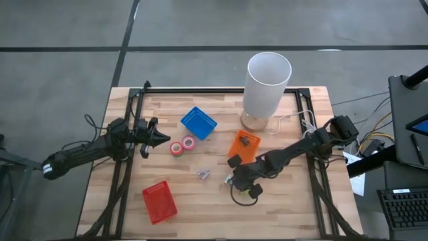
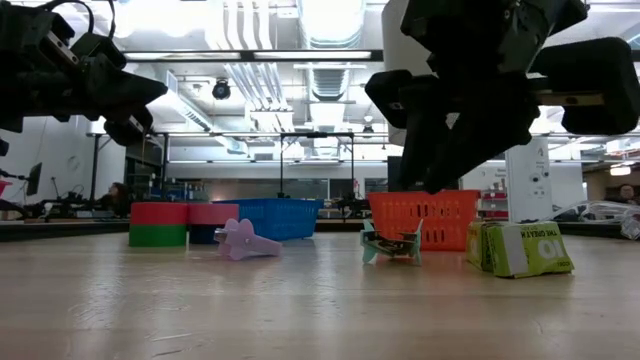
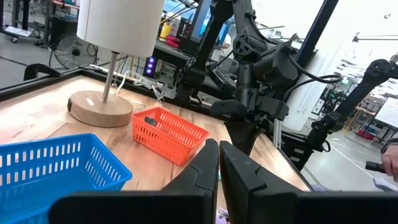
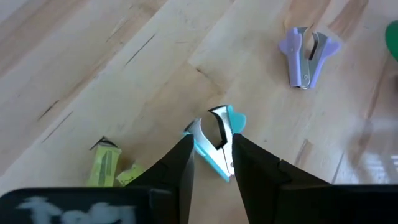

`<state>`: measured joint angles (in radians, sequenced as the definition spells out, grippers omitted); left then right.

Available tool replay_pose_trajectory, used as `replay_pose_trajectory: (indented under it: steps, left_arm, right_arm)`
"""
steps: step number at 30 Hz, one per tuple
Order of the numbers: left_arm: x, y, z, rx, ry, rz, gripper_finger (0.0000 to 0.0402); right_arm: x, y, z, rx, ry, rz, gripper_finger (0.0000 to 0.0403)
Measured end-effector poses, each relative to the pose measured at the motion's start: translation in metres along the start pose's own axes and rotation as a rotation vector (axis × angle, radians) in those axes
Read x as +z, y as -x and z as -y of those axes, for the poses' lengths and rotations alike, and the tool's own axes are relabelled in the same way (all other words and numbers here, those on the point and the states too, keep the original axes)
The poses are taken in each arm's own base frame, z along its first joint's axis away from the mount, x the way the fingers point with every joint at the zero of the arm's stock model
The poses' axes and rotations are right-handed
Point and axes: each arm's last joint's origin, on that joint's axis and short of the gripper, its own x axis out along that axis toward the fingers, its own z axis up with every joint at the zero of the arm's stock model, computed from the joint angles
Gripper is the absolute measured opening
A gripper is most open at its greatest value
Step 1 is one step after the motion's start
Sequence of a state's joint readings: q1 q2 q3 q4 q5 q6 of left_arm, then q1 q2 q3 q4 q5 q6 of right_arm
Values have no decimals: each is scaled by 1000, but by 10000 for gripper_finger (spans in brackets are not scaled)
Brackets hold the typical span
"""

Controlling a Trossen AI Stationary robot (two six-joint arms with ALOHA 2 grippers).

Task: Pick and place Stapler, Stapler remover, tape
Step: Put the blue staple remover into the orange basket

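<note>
My right gripper [image 4: 212, 142] is open and hovers above a teal stapler remover [image 4: 216, 148], one finger on each side of it; in the low view the gripper [image 2: 436, 178] hangs clear over the teal stapler remover [image 2: 390, 245]. A purple stapler remover [image 1: 203, 175] lies on the table further toward the left edge. Four tape rolls [image 1: 182, 146] in two stacks, red on green and pink on blue, lie flat by the blue tray. My left gripper [image 1: 162, 139] is shut and held above the table just left of the rolls. A dark object [image 1: 246, 139] lies in the orange tray; I cannot tell whether it is the stapler.
A blue tray [image 1: 198, 122], an orange tray [image 1: 242, 148] and a red tray [image 1: 159, 201] sit on the wooden table. A white lamp [image 1: 267, 84] stands at the far edge. A yellow-green box [image 2: 520, 248] lies by the right gripper. A black frame edges the table.
</note>
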<state>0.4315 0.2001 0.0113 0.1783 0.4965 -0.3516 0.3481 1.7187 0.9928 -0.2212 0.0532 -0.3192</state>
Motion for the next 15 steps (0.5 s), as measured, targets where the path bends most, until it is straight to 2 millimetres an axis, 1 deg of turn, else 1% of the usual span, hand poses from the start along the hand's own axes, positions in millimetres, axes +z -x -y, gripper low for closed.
replay_pose_trajectory:
  steps: [7,12,15]
  left_arm:
    - [0,0,0,0,0,0,19]
    - [0,0,0,0,0,0,20]
    - [0,0,0,0,0,0,21]
  right_arm:
    - [1,0,-3,3,49,1,128]
    - [1,0,-5,5,57,5,132]
    - [0,-6,-5,-3,57,25,132]
